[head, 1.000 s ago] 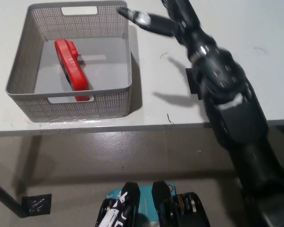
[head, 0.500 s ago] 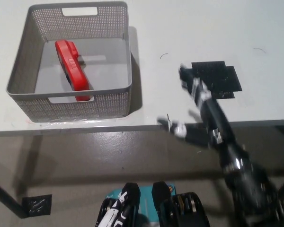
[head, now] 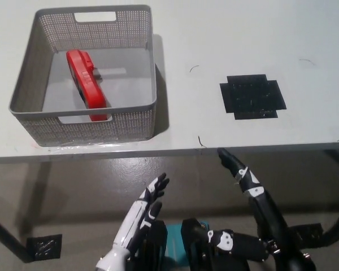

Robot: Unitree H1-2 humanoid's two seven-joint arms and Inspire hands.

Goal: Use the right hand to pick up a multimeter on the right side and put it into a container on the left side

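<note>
Red multimeter [head: 87,77] lies lengthwise front-to-back in basket [head: 141,121]; right robot hand [head: 254,195] splayed, empty.

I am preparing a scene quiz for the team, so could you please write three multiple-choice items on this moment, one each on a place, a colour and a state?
1. Where is the red multimeter?
A. on the black square patch
B. inside the grey mesh basket
C. on the floor

2. What colour is the square patch on the white table?
A. black
B. red
C. blue

3. What does the black right hand hold?
A. the multimeter
B. the basket
C. nothing

Answers: 1 B, it lies within the basket's walls; 2 A, it is plainly black; 3 C, its fingers are spread below the table edge, as are the white left hand's.
</note>
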